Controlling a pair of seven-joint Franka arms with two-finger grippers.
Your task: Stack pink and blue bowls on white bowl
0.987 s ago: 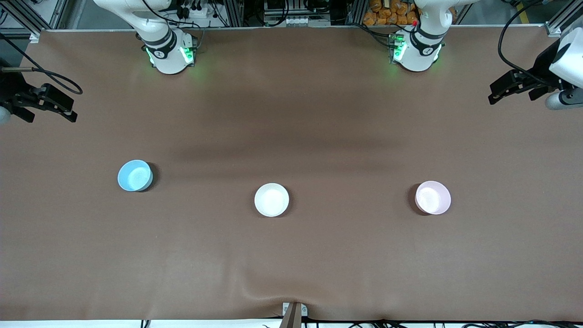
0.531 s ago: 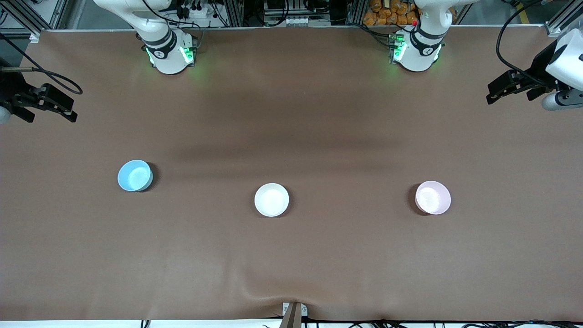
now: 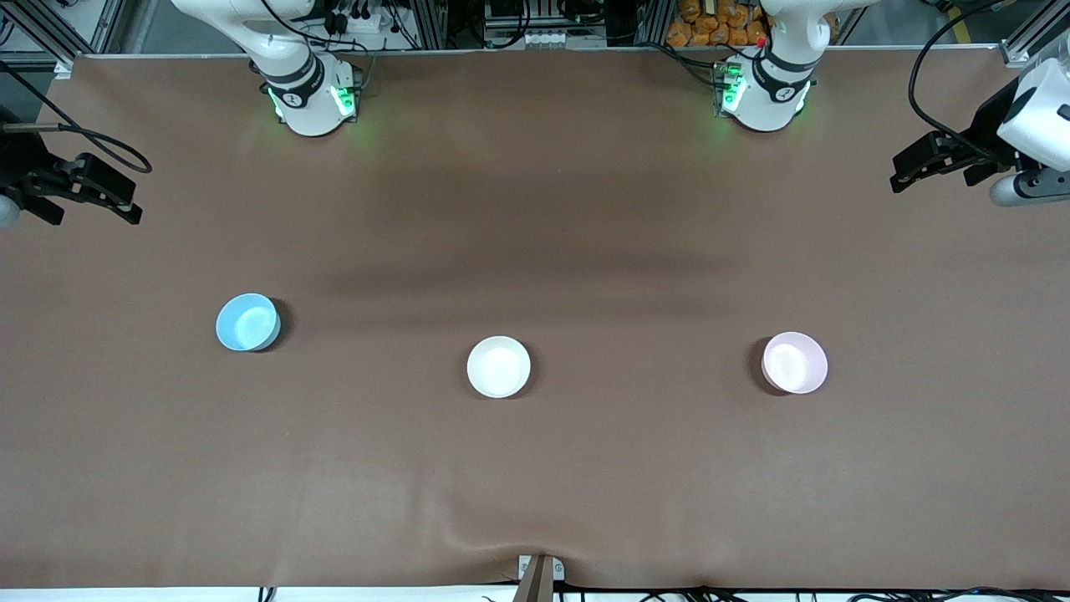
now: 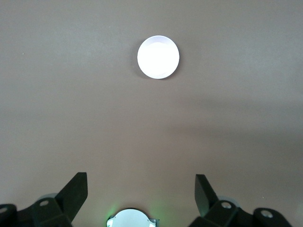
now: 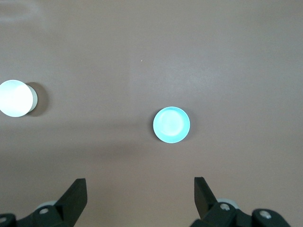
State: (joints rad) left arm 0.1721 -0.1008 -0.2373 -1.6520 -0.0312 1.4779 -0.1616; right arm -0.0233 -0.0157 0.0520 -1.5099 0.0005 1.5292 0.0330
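Nothing stacked yet: white bowl (image 3: 499, 366) mid-bench, blue bowl (image 3: 247, 322) toward the right arm's end of it, pink bowl (image 3: 794, 362) toward the left arm's. Left tool (image 3: 924, 164) spread, edged slightly down since a second ago, likely starting for pink. Right tool (image 3: 92, 191) spread, waiting.

A brown table mat (image 3: 535, 468) covers nearly the whole table, matte and smooth, with one broad darker band of shadow across its middle. At the edge nearest the front camera the mat puckers into a small ridge around a metal clamp (image 3: 540, 572), and a white strip with dark cables runs along that edge. Past the mat's top edge stand aluminium frame rails (image 3: 435, 21), tangled black cables and a heap of orange objects (image 3: 710, 21). Green light glows on the mat there.
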